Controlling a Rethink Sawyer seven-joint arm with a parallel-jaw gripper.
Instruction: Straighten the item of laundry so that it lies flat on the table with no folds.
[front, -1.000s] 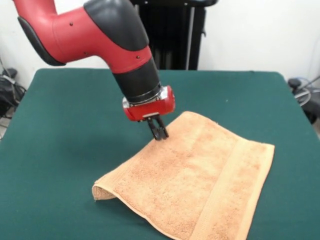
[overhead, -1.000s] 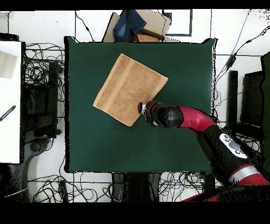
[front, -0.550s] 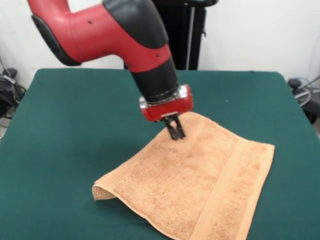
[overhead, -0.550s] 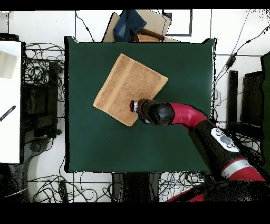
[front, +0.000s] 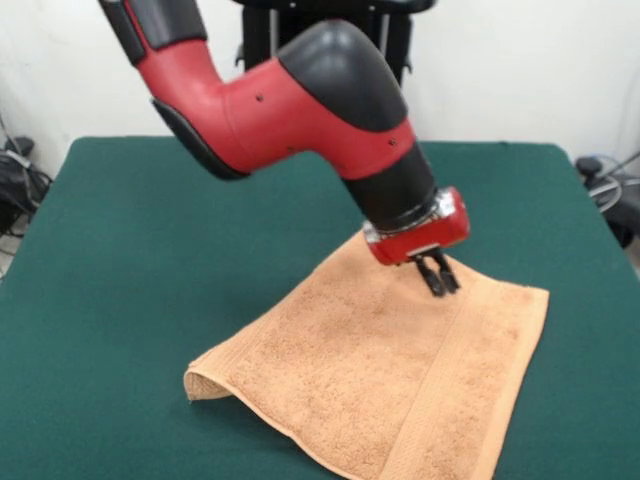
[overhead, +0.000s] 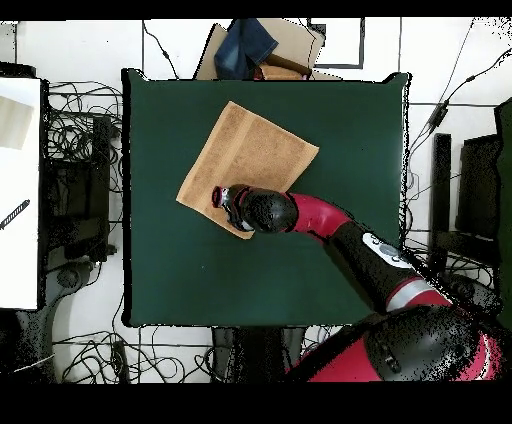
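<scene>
The gripper (front: 437, 279), nearly closed and holding nothing, hovered just above the towel (front: 380, 370), so pressing down could drag and wrinkle the cloth.

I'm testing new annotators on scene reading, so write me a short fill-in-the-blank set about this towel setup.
1. The orange towel lies on a dark ____ table.
2. The gripper hangs over the towel, near its woven ____.
3. In the front view, the towel's ____ corner is curled up off the table.

Missing words: green; band; left
</scene>
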